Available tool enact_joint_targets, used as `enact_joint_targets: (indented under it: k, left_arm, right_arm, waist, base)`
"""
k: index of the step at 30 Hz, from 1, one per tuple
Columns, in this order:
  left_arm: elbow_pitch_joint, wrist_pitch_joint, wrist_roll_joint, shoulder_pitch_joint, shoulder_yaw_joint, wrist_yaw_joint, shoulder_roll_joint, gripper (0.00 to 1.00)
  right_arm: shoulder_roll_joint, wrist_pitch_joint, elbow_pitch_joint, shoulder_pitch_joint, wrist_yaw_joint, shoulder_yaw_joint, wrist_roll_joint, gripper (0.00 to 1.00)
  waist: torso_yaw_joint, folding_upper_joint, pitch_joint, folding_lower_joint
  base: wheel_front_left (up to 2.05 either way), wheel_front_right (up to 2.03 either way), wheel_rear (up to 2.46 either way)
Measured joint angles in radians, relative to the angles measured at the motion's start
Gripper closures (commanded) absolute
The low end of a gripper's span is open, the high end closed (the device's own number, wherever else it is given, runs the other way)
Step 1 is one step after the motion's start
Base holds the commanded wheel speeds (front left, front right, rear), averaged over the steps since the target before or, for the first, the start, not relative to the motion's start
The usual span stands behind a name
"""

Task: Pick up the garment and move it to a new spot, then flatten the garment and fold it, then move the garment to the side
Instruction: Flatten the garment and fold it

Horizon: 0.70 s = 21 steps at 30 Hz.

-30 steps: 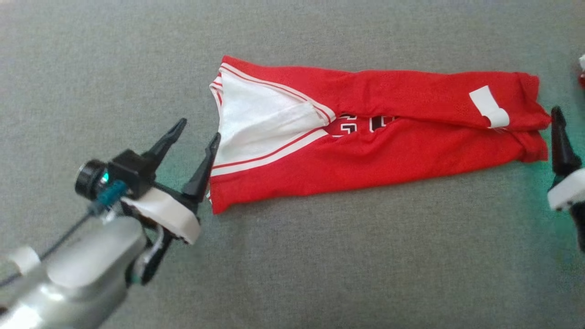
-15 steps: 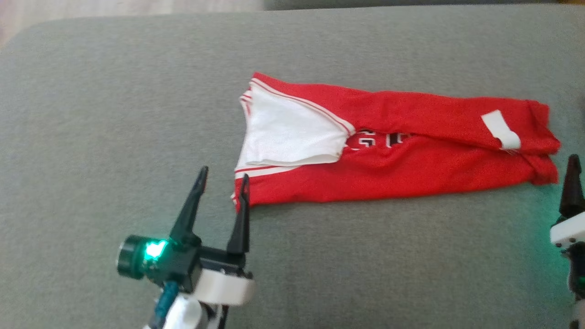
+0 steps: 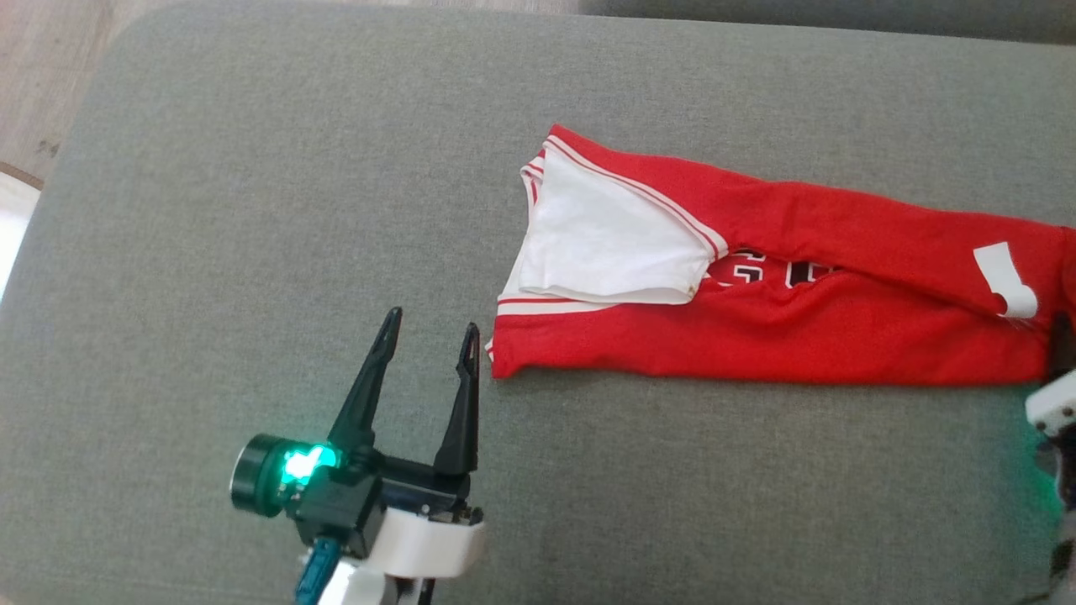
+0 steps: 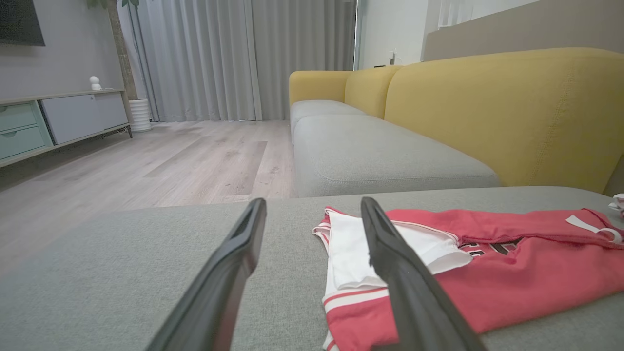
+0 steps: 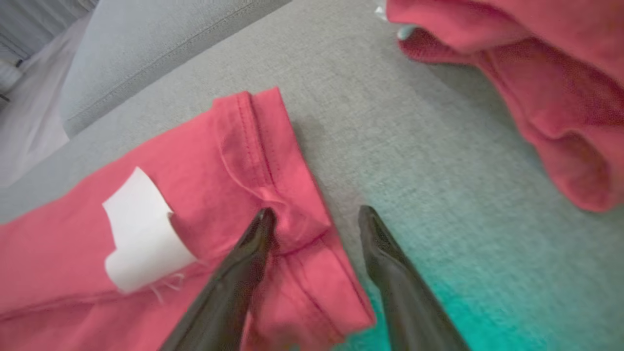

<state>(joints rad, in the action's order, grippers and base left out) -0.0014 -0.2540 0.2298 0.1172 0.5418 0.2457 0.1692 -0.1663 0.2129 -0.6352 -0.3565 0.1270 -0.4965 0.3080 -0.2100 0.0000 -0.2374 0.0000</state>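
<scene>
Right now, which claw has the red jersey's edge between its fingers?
The right claw: the red jersey has its hemmed end between the open fingers. The left claw stands beside the collar end, over bare grey cushion.

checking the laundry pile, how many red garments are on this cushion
2: the folded red jersey lies across the grey cushion; a second red cloth lies apart from it, past its hem end, cut off by the frame. More may be hidden.

Garment (image 3: 756,336): red matt knit cloth, fine-textured; white cloth panel (image 3: 605,244) at its 9 o'clock end. Seat cushion (image 3: 252,210): grey coarse-woven matt fabric. Left gripper (image 3: 432,320) fingers (image 3: 462,403): dark, smooth, slightly glossy plastic. Floor (image 3: 42,76) at 10 o'clock: pale wood-grain boards, low sheen.
</scene>
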Motion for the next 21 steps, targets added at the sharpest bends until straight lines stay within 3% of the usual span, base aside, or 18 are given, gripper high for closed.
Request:
enact_joint_targets:
  k: [1,7,14,21]
  left_arm:
    - [0.0,0.0,-0.006,-0.001,-0.007,-0.009,-0.006,0.0]
    - [0.006,0.0,-0.04,-0.027,-0.058,-0.055,-0.04,0.0]
    - [0.018,0.0,-0.074,-0.046,-0.097,-0.092,-0.06,0.0]
    - [0.031,0.0,-0.096,-0.07,-0.12,-0.119,-0.072,0.0]
  right_arm:
    - [0.0,0.001,-0.003,-0.009,0.0,0.007,0.016,1.0]
    - [-0.016,-0.024,0.002,-0.004,0.0,0.069,0.054,1.0]
    - [-0.135,-0.051,0.033,0.042,0.0,0.067,0.065,1.0]
    - [-0.143,-0.016,0.236,0.038,0.0,0.168,0.188,1.0]
  waist:
    - [0.001,0.0,-0.001,0.0]
    - [0.029,0.0,0.003,0.0001]
    - [0.066,0.0,0.029,0.0]
    - [0.093,0.0,0.058,0.0]
  base:
    - [0.0,0.0,0.0]
    - [0.0,0.0,0.0]
    - [0.0,0.0,0.0]
    - [0.0,0.0,0.0]
